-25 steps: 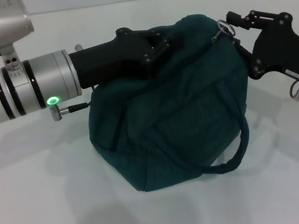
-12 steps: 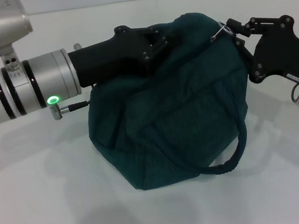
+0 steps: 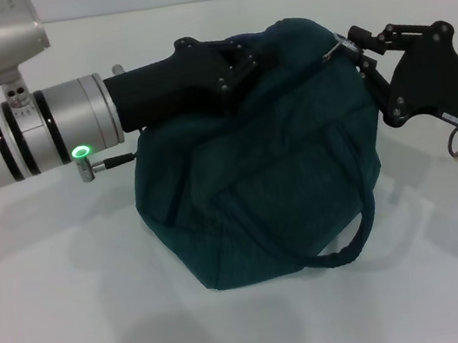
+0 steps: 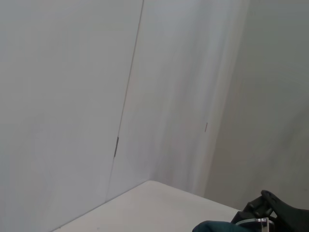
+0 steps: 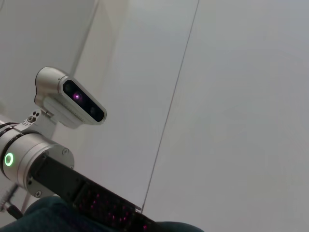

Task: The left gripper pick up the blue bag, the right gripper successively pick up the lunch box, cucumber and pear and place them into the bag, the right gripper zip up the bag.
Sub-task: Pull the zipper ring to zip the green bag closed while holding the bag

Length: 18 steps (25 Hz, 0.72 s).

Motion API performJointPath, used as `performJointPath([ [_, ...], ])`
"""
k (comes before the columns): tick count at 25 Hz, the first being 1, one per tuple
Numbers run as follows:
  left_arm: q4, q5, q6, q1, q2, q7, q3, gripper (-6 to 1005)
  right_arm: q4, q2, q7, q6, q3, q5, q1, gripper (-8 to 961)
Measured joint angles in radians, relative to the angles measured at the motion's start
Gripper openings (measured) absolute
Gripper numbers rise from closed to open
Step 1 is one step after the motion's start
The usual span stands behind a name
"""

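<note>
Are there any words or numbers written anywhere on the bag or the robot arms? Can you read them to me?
No words, numbers or brand marks can be read anywhere.
Blue bag: plain fabric, no label showing.
Left end effector on the bag's top: plain black, no writing.
Right end effector at the zipper pull: plain black, no writing.
Green ring light on the left arm: a light, not a word.

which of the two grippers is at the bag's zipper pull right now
The right gripper, at the bag's upper corner on the robot's right, where the metal zipper pull sits. The left gripper grips the bag's top fabric instead.
</note>
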Motion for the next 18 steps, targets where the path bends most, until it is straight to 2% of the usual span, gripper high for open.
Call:
performJointPath([
  [18, 0.0, 0.0, -0.001, 0.0, 0.0, 0.005, -0.001, 51, 0.003, 0.0, -0.021, -0.036, -0.007, 0.017, -0.016, 141],
])
